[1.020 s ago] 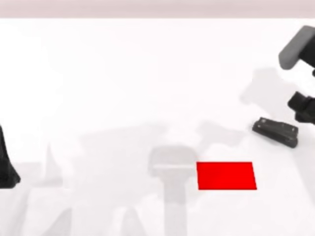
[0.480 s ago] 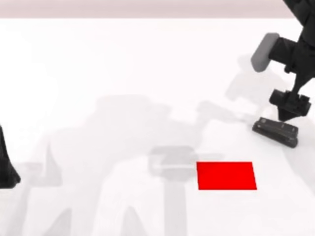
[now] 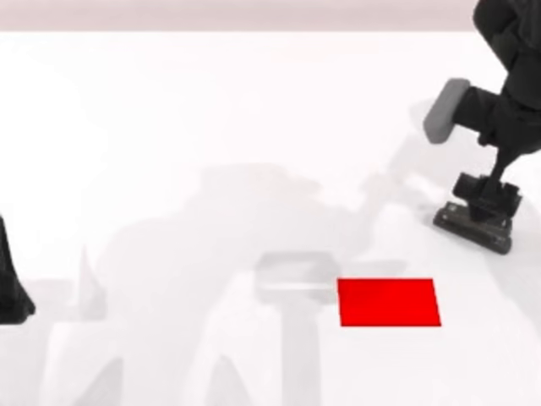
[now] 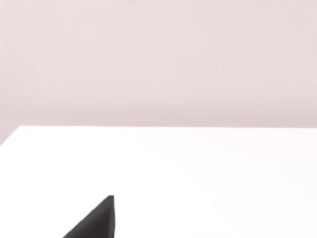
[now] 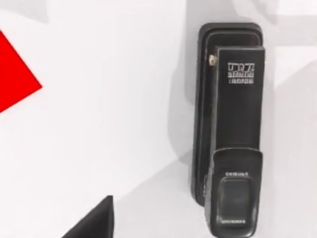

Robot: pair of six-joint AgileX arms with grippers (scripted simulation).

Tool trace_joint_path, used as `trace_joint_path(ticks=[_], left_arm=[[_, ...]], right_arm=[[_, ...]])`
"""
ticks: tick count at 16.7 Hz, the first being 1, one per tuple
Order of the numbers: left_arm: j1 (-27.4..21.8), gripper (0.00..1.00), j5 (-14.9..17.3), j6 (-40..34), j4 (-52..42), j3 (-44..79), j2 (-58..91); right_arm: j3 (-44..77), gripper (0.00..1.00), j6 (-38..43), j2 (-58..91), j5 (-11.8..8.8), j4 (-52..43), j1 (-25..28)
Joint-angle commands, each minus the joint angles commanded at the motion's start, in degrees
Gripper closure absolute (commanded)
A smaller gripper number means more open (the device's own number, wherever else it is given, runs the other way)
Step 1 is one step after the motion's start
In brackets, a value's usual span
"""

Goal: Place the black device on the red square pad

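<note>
The black device (image 3: 472, 228) lies flat on the white table at the right, slightly skewed. It is apart from the red square pad (image 3: 389, 302), which lies nearer the front and to its left. My right gripper (image 3: 485, 200) hangs directly over the device's right half, open and holding nothing. In the right wrist view the device (image 5: 232, 129) fills the frame lengthwise, a corner of the pad (image 5: 12, 74) shows, and one dark fingertip (image 5: 98, 222) stands off to the device's side. My left arm (image 3: 10, 283) is parked at the left edge, with one fingertip (image 4: 98, 222) showing.
The right arm's grey link (image 3: 445, 110) and dark wrist reach in from the back right corner. Soft shadows of the arms fall across the white table (image 3: 211, 127). The table's far edge meets a pale wall at the back.
My right arm has swung in from the right edge and come down, bringing its gripper from beside the device to right above it. Device, pad and left arm have not moved.
</note>
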Motion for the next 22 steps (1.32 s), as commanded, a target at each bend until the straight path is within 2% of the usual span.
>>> trace_joint_path(ticks=[5, 10, 22], left_arm=[[0.0, 0.0, 0.0, 0.0, 0.0, 0.0, 0.0], [0.0, 0.0, 0.0, 0.0, 0.0, 0.0, 0.0], [0.0, 0.0, 0.0, 0.0, 0.0, 0.0, 0.0]], right_arm=[[-8.47, 0.0, 0.24, 3.46, 0.03, 12.37, 0.17], [-9.66, 0.0, 0.25, 4.02, 0.03, 13.78, 0.21], [-9.66, 0.9, 0.25, 4.02, 0.03, 13.78, 0.21]])
